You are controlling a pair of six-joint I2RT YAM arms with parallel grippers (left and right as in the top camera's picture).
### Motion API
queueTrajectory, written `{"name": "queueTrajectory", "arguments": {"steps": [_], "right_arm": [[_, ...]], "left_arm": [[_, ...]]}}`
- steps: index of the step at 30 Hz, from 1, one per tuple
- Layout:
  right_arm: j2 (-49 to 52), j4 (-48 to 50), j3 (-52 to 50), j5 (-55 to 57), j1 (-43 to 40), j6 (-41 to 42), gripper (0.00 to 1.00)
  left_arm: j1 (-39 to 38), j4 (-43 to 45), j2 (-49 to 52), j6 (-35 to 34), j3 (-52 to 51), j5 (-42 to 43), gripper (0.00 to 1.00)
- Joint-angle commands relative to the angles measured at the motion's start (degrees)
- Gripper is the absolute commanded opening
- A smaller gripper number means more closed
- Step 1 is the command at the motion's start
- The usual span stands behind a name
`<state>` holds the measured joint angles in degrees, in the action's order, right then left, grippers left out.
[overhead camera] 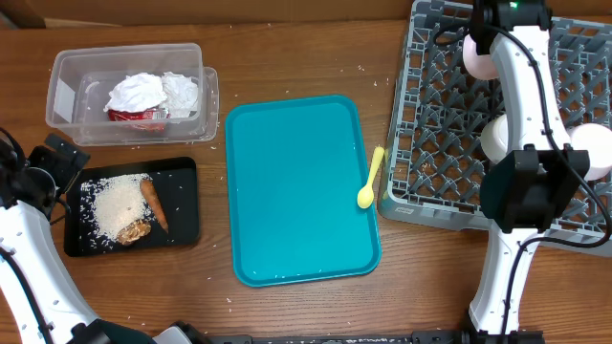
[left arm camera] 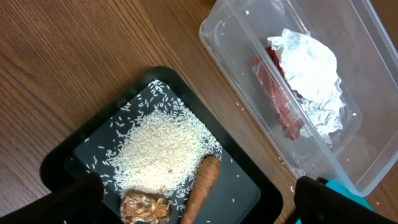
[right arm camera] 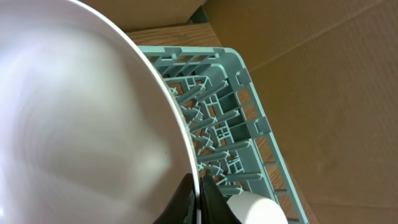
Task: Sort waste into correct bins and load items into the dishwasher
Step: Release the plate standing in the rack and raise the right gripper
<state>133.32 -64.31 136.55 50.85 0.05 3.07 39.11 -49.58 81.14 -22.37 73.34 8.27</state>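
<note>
**Jaws shut on a plate (right arm camera: 81, 112) over the dish rack (overhead camera: 430, 182); spoon (overhead camera: 371, 178) not yet loaded**

Nearest, left gripper (left arm camera: 198, 199): jaws spread wide, nothing between them, hanging above the black tray (overhead camera: 184, 191) at the near left of the table (overhead camera: 287, 48). On that tray: heap of rice (overhead camera: 115, 205), carrot piece (overhead camera: 155, 205) beside it, brown chunk (overhead camera: 136, 230) at the carrot's near end. No loose waste visible elsewhere beyond a few stray grains, so sorting apparently done.

Further out, spoon lying across the right rim of the teal tray (overhead camera: 296, 191), just beside the rack. Long axis near-to-far, tilted slightly right; bowl end toward the robot, handle pointing away. Probably the one item not yet racked; calls for a pinch across the thin handle, low against the rim.

Beyond the black tray, clear tub (overhead camera: 124, 50) holding crumpled foil (overhead camera: 153, 93) over a red-and-white wrapper (overhead camera: 139, 116).

Farthest, right gripper (right arm camera: 199, 196) at the rack's far end: jaws closed tight on the plate's rim. Plate apparently on edge, face turned sideways; round, so no long axis to speak of. White or pink, hard to tell. Lower edge hidden; touching the pegs or not, cannot tell. Step in hand, by the look of it: seating this plate between pegs. Next: lower straight, let go only once propped, back out without knocking the other white dishes (overhead camera: 497, 139) in the rack.
</note>
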Motion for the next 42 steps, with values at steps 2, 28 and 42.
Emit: {"name": "queueTrajectory", "arguments": {"steps": [2, 28, 42], "right_arm": [[-1.51, -0.28, -0.15, 0.52, 1.64, -0.15, 0.04], [-8.24, -11.78, -0.59, -56.5, 8.17, 10.95, 0.8], [-2.97, -19.98, -11.1, -56.5, 10.05, 15.34, 0.78]], "left_arm": [[0.13, 0.09, 0.17, -0.57, 0.31, -0.37, 1.0], [0.13, 0.09, 0.17, -0.57, 0.31, -0.37, 1.0], [0.13, 0.09, 0.17, -0.57, 0.31, -0.37, 1.0]]}}
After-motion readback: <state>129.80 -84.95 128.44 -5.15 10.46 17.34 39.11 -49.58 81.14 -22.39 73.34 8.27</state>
